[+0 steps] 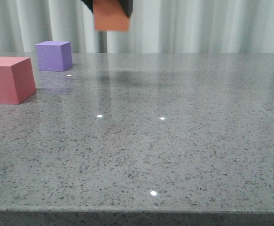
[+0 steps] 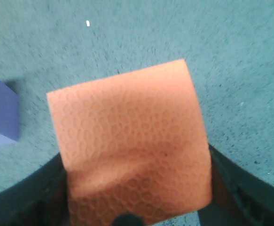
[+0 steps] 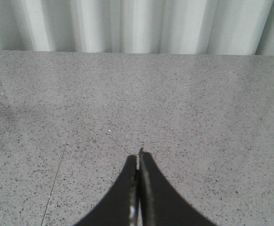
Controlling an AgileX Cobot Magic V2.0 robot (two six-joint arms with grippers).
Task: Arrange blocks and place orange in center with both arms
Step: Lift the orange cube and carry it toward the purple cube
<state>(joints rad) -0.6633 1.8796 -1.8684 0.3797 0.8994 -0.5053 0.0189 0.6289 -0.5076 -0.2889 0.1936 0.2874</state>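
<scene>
Orange [image 1: 111,18] hung at top centre of the front view, clamped in the left gripper [image 2: 137,188] — well above the table [image 1: 174,141].
A drop risked a bounce toward the red [image 1: 9,79] or purple [image 1: 54,55] at left; right gripper [image 3: 137,160] was closed, empty.

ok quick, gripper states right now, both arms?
Left gripper: closed on the orange cube, held up above the table.
Right gripper: closed, fingers together, holding nothing.

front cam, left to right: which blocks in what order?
red cube → purple cube → orange cube, held off the table in the left gripper.
</scene>
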